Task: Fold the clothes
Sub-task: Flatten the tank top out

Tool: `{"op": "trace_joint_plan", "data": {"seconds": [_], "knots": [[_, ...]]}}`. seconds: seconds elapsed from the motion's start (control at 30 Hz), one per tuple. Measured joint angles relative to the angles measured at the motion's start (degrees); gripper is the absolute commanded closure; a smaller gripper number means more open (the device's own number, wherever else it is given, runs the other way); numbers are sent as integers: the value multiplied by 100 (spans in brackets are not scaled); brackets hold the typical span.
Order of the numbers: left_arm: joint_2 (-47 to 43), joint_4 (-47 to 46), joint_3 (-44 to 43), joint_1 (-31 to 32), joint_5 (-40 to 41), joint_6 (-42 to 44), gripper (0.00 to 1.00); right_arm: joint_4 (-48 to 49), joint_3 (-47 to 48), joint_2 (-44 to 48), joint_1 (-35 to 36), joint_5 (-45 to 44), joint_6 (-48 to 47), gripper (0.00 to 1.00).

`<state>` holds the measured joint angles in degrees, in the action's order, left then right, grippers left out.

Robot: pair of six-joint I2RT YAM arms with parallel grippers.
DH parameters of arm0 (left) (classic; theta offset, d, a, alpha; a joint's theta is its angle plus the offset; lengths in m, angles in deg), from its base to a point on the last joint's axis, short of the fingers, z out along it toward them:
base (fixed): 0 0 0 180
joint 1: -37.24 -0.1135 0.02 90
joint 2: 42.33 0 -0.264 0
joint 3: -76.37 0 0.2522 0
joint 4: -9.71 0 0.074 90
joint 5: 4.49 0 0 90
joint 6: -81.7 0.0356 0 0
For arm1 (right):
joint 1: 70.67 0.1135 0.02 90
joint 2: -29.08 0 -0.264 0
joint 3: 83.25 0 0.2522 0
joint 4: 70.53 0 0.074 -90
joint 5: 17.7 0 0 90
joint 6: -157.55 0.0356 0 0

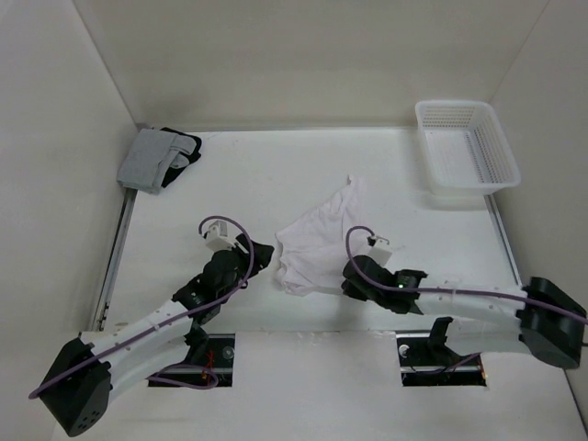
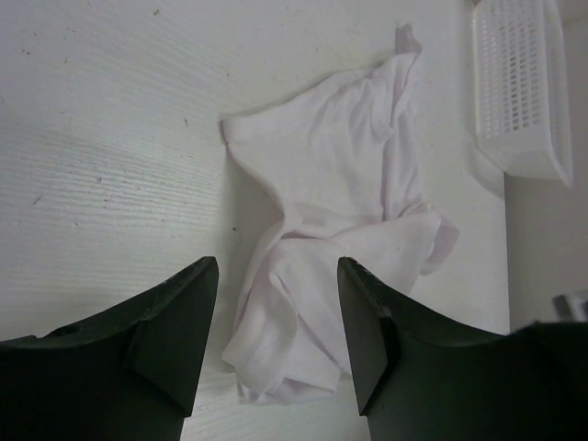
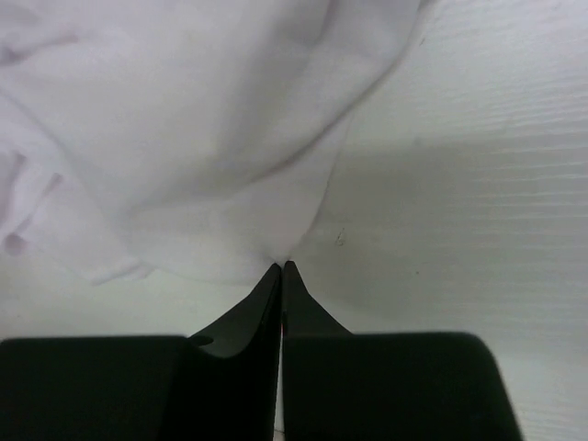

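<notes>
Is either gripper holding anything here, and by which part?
The right gripper pinches the white garment by the edge nearest that arm. The left gripper is open, holding nothing.

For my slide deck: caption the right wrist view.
Right tool shut on the near edge of the crumpled white garment, which lies on the white table.

Text, labels, brands: you will find none legible in any of the three views.
Clothes (image 1: 317, 243): plain white cloth, no tag or print you can read.
Mesh basket (image 1: 466, 147): white plastic, no marking you can read.
</notes>
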<state>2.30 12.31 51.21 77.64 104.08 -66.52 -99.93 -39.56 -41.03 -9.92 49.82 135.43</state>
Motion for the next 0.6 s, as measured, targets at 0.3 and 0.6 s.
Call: {"op": "trace_joint_plan", "data": {"seconds": [0.3,0.6], "knots": [[262,9,9,68,-184,157,43,-1845,608,4363,-474,-1381,-57,99],[1768,-267,-363,728,-431,369,35,-2951,323,5163,-1364,-1683,-61,100]]}}
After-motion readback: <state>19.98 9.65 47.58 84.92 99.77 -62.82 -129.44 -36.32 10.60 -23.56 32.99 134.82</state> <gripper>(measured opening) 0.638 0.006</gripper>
